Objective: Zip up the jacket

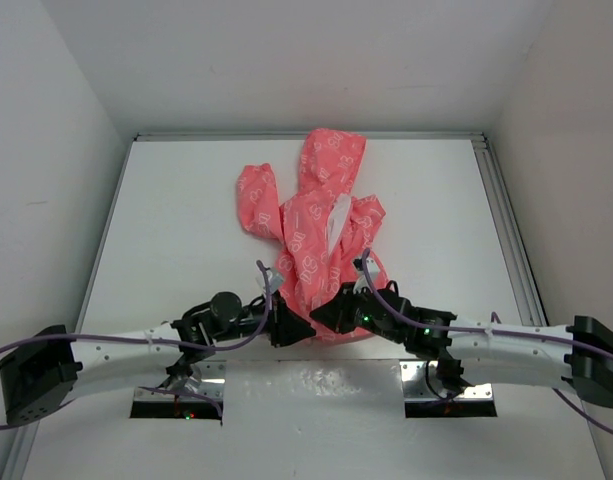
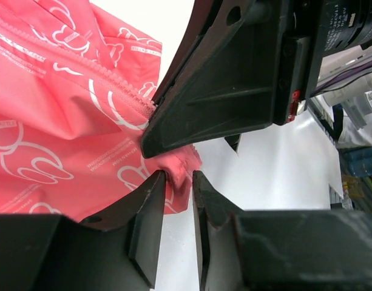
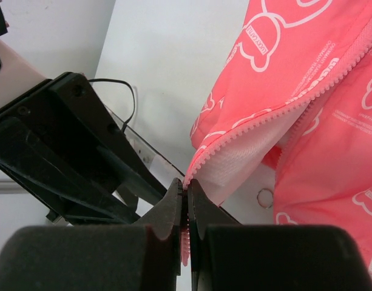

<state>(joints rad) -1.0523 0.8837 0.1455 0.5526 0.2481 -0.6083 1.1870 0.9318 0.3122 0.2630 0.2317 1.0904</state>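
Coral jacket (image 1: 316, 260) lies mid-table (image 1: 186, 200), hood far, hem toward arm bases, front unzipped with white lining showing. Both grippers meet at near hem, equally close. Right gripper (image 3: 186, 197): jaws fully closed, pinching bottom end of zipper teeth (image 3: 313, 88). Left gripper (image 2: 178, 182): jaws narrowly parted, hem fold between tips; real grip cannot be told. Zipper line runs from grippers straight away toward hood, so closing pull likely goes that way, hem end anchored.

White arms (image 1: 511, 350) with black joints (image 1: 31, 375) and purple cables (image 1: 486, 328).
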